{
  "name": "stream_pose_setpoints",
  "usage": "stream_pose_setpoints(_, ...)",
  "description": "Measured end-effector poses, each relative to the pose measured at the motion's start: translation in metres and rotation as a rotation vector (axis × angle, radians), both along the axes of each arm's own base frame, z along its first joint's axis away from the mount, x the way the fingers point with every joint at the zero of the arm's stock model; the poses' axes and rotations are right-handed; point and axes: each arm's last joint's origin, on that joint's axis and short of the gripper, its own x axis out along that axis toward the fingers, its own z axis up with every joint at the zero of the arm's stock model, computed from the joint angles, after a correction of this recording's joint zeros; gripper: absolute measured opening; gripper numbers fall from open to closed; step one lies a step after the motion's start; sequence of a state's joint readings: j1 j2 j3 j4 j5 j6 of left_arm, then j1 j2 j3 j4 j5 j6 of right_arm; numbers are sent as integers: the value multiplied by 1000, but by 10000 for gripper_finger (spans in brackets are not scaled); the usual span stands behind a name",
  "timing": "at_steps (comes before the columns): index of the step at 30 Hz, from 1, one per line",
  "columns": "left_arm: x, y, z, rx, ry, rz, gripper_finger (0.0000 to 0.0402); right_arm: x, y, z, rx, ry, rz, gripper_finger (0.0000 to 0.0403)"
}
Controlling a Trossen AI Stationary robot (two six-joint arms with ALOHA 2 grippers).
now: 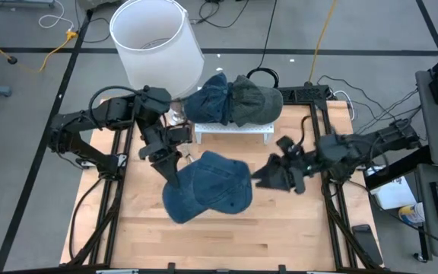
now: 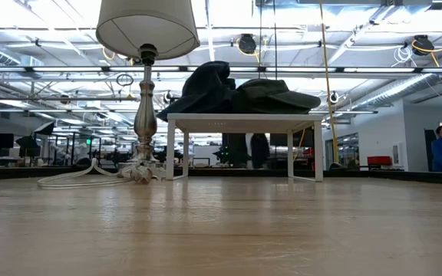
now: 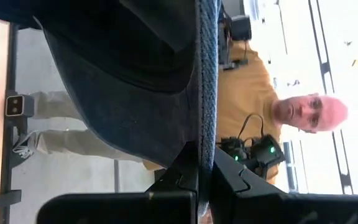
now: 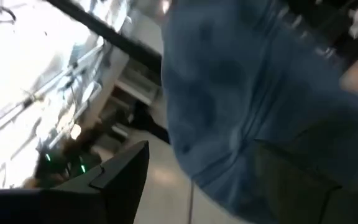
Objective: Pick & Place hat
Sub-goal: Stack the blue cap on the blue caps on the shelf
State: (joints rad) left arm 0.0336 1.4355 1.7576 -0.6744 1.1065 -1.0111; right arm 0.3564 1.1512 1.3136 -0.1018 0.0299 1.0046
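Your left gripper [image 1: 172,172] pinches the denim hat [image 1: 207,186] aloft before the rack [image 1: 233,131]; the right gripper [image 1: 263,178] gapes beside it. Carry it rackward.

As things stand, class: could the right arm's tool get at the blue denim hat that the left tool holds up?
Probably yes. The right tool stands open just beside the denim hat, nothing lying between them. The left tool, shut on the hat's far edge, leaves the near side free.
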Motion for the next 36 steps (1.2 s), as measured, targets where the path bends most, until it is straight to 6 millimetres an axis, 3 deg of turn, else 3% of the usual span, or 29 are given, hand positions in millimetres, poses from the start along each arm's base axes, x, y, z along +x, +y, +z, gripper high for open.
stream_pose_setpoints(6, 1, 10, -1, -9, 15, 28, 8, 9, 4, -13, -38, 86, -22, 259)
stream_pose_setpoints(12, 1, 10, 0, -6, -5, 10, 8, 10, 4, -15, -77, 79, -23, 242)
stream_pose_setpoints(22, 8, 10, -4, -11, -9, -6, 8, 18, 1, -20, -184, 82, -160, 240)
stream_pose_setpoints(28, 14, 13, -2, -27, -47, -19, 8, 32, 7, -28, -176, 84, -99, 240)
stream_pose_setpoints(36, 18, 21, -4, -25, -45, 5, 8, 47, 16, -17, -90, -113, 1, 240)
